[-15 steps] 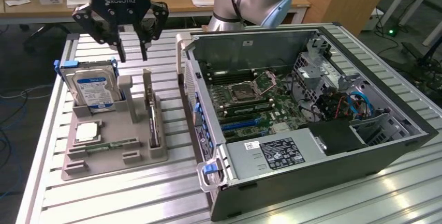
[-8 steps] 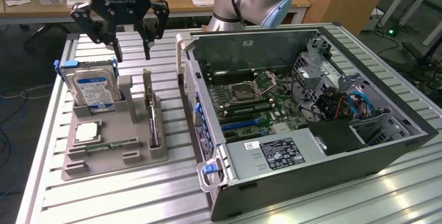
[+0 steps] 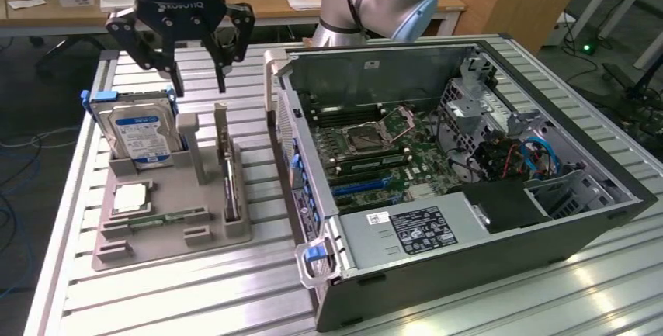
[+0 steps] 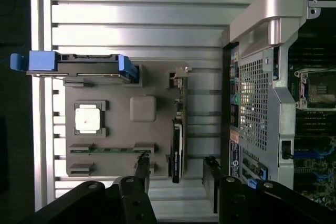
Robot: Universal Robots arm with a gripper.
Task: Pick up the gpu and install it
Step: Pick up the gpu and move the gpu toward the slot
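End effector (image 3: 199, 86) spread wide, empty, hanging above grey holder (image 3: 145, 244), gpu (image 3: 226, 177) on edge in holder slot, lined up between the fingers (image 4: 143, 169) in wrist view, hard drive (image 3: 140, 138) upright beside it, open PC case (image 3: 580, 219) on tabletop (image 3: 186, 297) at exterior view's right

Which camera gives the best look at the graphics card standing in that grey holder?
The exterior view: the gpu stands on edge in the grey holder, its pale bracket rising at one end. The wrist view looks down on its thin top edge.
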